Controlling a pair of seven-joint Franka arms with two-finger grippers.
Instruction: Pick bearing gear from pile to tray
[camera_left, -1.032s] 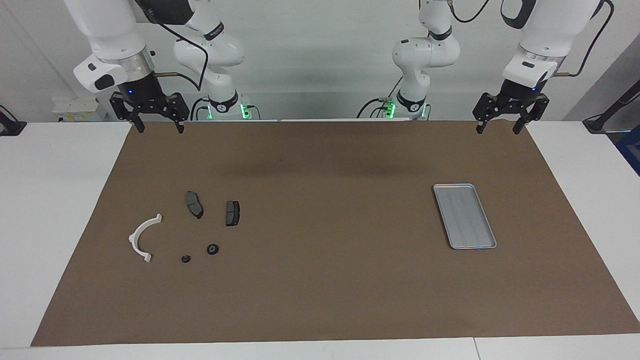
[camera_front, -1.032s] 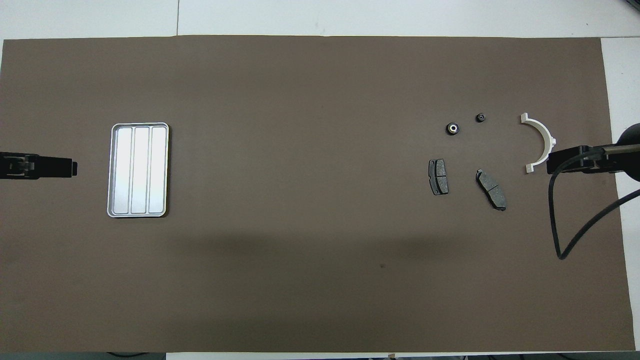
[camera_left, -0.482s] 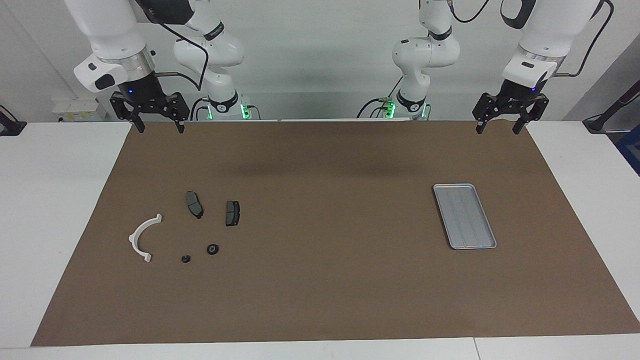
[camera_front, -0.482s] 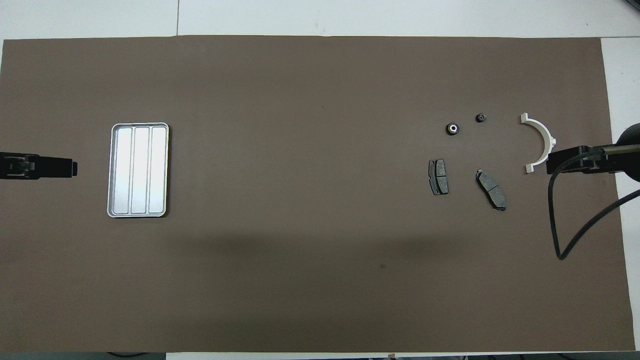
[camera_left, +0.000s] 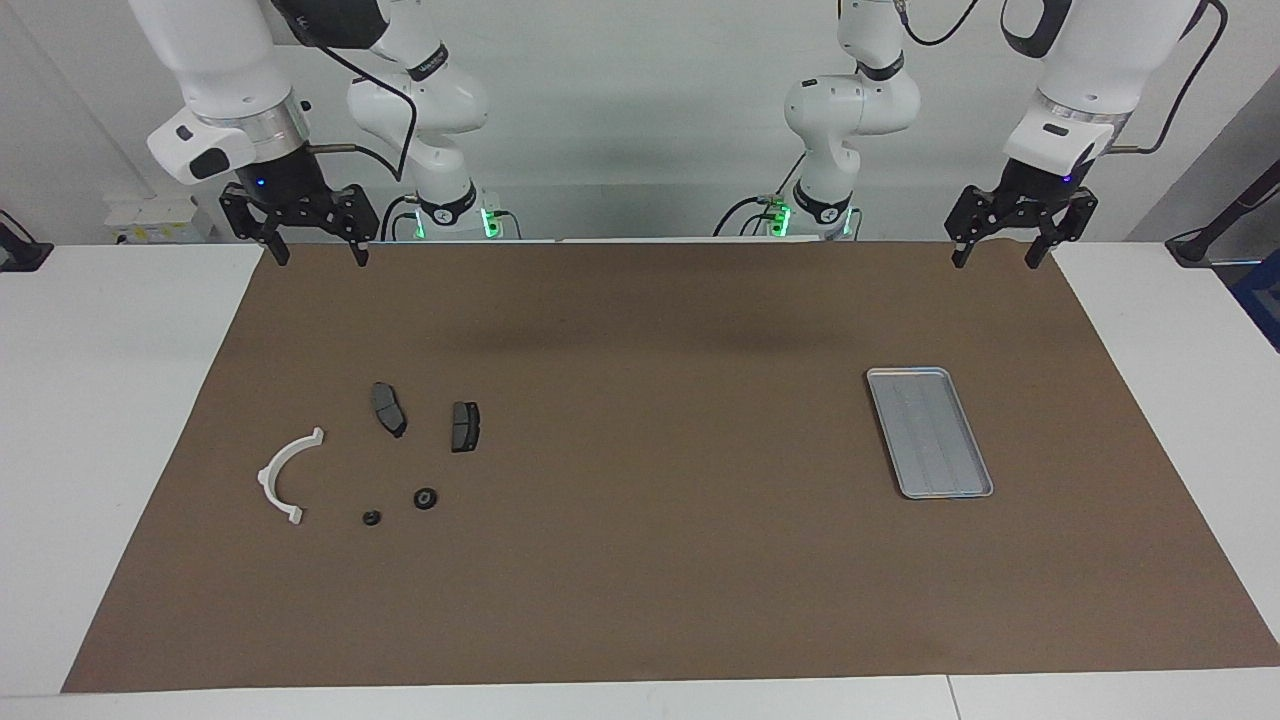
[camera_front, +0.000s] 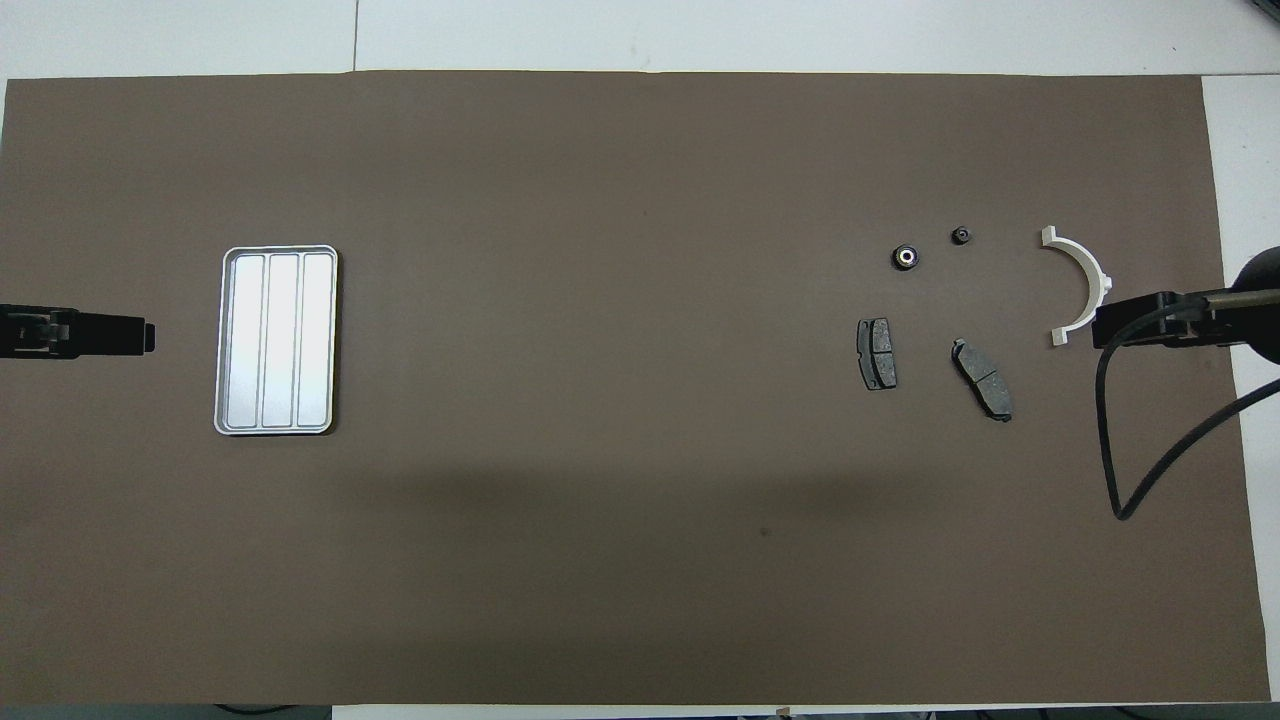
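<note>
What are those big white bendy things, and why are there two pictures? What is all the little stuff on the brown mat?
The white bendy things are two robot arms. Each ends in a black claw: the left claw and the right claw. Both are open, hold nothing, and hang high over opposite ends of the brown mat, waiting.

One picture is taken from across the table, looking at the robots. The other looks down from above them, so everything appears turned around.

On the mat, toward the right arm's end, lies a small pile of parts: a white curved bracket, two dark brake pads, and two tiny black round pieces. Toward the left arm's end lies a silver tray, with nothing in it yet.

The job is to move a round piece to the tray.
</note>
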